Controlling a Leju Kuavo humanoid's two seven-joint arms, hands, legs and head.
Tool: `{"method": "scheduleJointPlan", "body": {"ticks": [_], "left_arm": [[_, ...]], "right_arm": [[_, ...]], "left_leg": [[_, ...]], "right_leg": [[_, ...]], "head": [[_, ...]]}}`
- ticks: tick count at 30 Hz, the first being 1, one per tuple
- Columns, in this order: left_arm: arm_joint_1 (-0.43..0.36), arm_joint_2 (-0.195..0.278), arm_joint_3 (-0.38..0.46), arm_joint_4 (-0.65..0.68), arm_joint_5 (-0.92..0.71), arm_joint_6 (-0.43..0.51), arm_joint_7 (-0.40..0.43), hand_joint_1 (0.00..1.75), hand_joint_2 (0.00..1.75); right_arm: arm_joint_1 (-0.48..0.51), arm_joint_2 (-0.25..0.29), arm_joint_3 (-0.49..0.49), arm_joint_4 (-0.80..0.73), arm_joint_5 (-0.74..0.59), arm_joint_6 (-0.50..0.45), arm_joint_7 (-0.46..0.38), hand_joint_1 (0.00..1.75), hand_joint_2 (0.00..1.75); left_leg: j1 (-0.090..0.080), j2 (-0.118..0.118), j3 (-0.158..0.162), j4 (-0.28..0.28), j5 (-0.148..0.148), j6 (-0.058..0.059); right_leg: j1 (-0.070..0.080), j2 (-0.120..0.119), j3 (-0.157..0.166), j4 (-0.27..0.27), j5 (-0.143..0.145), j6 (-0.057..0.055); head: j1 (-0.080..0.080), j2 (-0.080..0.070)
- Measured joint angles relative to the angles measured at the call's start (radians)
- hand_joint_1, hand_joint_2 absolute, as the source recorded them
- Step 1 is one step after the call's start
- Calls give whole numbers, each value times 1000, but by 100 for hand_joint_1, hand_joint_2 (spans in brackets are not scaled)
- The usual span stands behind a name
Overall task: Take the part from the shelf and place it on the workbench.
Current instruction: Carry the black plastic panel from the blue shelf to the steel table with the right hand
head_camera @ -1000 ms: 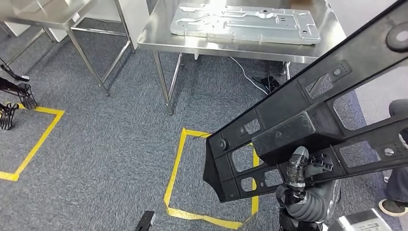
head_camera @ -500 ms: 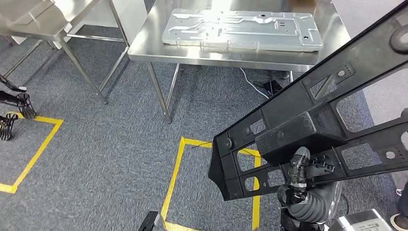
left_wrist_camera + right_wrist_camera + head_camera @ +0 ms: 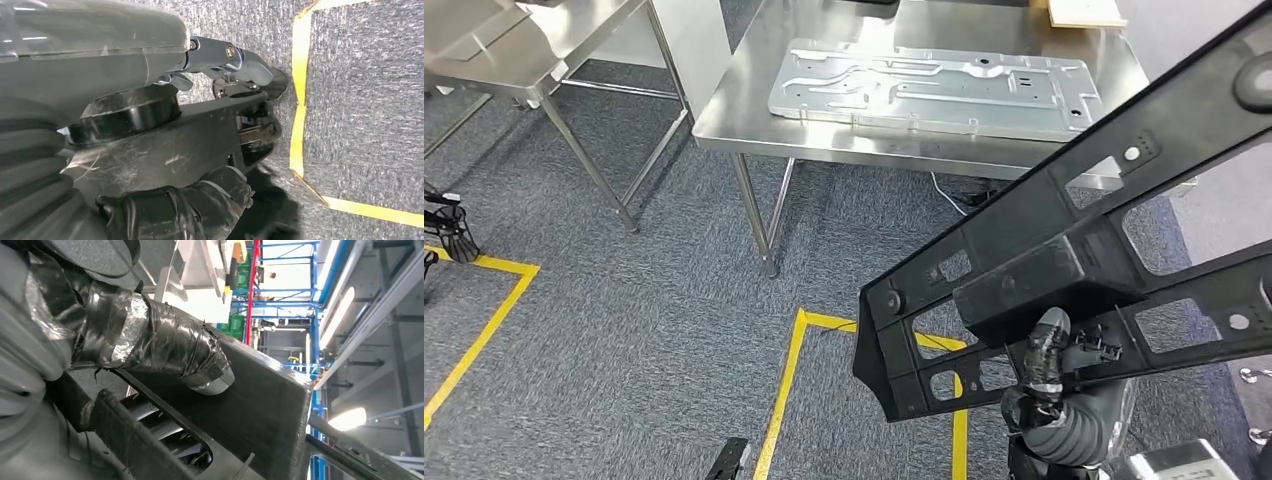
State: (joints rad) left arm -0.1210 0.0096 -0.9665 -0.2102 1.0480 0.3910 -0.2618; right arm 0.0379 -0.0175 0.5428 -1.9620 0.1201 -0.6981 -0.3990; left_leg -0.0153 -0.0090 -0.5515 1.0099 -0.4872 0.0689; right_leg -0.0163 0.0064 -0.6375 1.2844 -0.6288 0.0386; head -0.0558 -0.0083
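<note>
Much of the right hand point(image 3: 1046, 352) was hidden behind the long black part point(image 3: 1064, 255), whose far end ran out of the head view at the upper right. The taped thumb pressed against the part's face and the fingers beneath could not be made out, yet the hand plainly gripped it, the part slanting above the carpet. The left hand point(image 3: 200, 165) hung low over yellow floor tape point(image 3: 300, 115), fingers curled on nothing. Farther off, the steel tabletop point(image 3: 754, 115) bore a flat metal panel point(image 3: 929, 85).
</note>
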Motion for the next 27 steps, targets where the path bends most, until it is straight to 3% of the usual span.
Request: {"method": "scheduleJointPlan", "body": {"ticks": [1, 2, 3, 5, 7, 11, 13, 15, 17, 18, 19, 21, 22, 23, 26, 27], "left_arm": [[1, 0, 0, 0, 0, 0, 0, 0, 175], [3, 0, -1, 0, 0, 0, 0, 0, 175], [4, 0, -1, 0, 0, 0, 0, 0, 175], [4, 0, -1, 0, 0, 0, 0, 0, 175], [1, 0, -1, 0, 0, 0, 1, 0, 175], [-2, 0, -2, 0, -1, 1, 1, 0, 175], [-5, 0, -2, 0, -1, 1, 1, 0, 175], [-3, 0, -2, 0, 0, 1, 1, 0, 175], [-1, 0, -2, 0, -1, 1, 1, 0, 175], [-1, 0, -2, 0, -1, 1, 1, 0, 175], [-1, 0, -2, 0, -1, 1, 1, 0, 175], [1, 0, -2, 0, -1, 1, 1, 0, 175], [2, 0, -2, 0, -1, 1, 1, 0, 175], [3, 0, -2, 0, -1, 1, 1, 0, 175], [2, 0, -2, 0, -1, 1, 1, 0, 175], [1, 0, -2, 0, 0, 1, 2, 0, 175]], "right_arm": [[0, 0, 0, 0, 0, 0, 0, 175, 175], [1, 0, 0, 0, 0, 0, 0, 175, 175], [1, 0, 0, 0, 0, 0, 0, 175, 175], [1, 0, -1, 1, 0, 0, 0, 175, 175], [2, 0, -2, 2, -1, 0, 0, 175, 175], [0, 0, -2, 2, -3, 0, 0, 175, 175], [0, 1, -3, 2, -3, 0, 0, 175, 175], [0, 1, -3, 2, -3, 0, 0, 175, 175], [0, 1, -3, 2, -3, 0, 0, 175, 175], [0, 1, -3, 2, -3, 0, 0, 175, 175], [0, 1, -3, 2, -3, 0, 0, 175, 175], [0, 1, -3, 2, -4, 0, 0, 175, 175], [0, 1, -3, 3, -4, 0, 0, 175, 175], [0, 1, -3, 3, -5, 0, 1, 175, 175], [-1, 0, -3, 2, -7, 0, 2, 175, 175], [-2, 0, -4, 2, -9, 0, 2, 175, 175]], "left_leg": [[0, -1, 10, 0, -9, 0], [0, -3, 23, 0, -19, -1], [0, -4, 38, 0, -31, -3], [0, -7, 64, 2, -56, -10], [-1, -9, 77, 0, -75, -20], [0, -8, 90, 27, -79, -45], [4, -4, 41, 116, -93, -54], [10, -2, -49, 235, -141, -62], [16, 0, -111, 273, -174, -68], [18, 1, -116, 241, -158, -69], [19, 2, -110, 186, -117, -68], [17, 4, -89, 76, -7, -62], [13, 6, -81, 47, 23, -58], [9, 7, -77, 35, 37, -53], [4, 3, -52, 24, 27, -32], [5, 3, -40, 21, 21, -25]], "right_leg": [[0, 0, -29, 15, -13, 2], [0, 0, -43, -1, -5, 2], [0, 0, -41, -47, 28, 2], [1, -1, -22, -168, 135, -4], [7, -2, -8, -229, 187, -14], [5, -2, 28, -248, 178, -42], [3, -3, 50, -256, 171, -50], [3, -4, 66, -260, 158, -53], [3, -3, 87, -261, 141, -51], [3, -2, 101, -261, 131, -49], [3, -2, 115, -262, 121, -47], [2, -1, 137, -262, 101, -39], [1, 0, 143, -263, 92, -32], [0, 1, 149, -264, 86, -24], [-4, 1, 165, -243, 79, -4], [-4, 0, 156, -214, 74, -1]], "head": [[0, 0], [0, 0], [0, 0], [0, 0], [0, 0], [-1, 0], [-3, 0], [-4, 0], [-5, 0], [-5, 0], [-5, 0], [-4, 0], [-4, 0], [-3, 0], [-3, 0], [-1, 0]]}}
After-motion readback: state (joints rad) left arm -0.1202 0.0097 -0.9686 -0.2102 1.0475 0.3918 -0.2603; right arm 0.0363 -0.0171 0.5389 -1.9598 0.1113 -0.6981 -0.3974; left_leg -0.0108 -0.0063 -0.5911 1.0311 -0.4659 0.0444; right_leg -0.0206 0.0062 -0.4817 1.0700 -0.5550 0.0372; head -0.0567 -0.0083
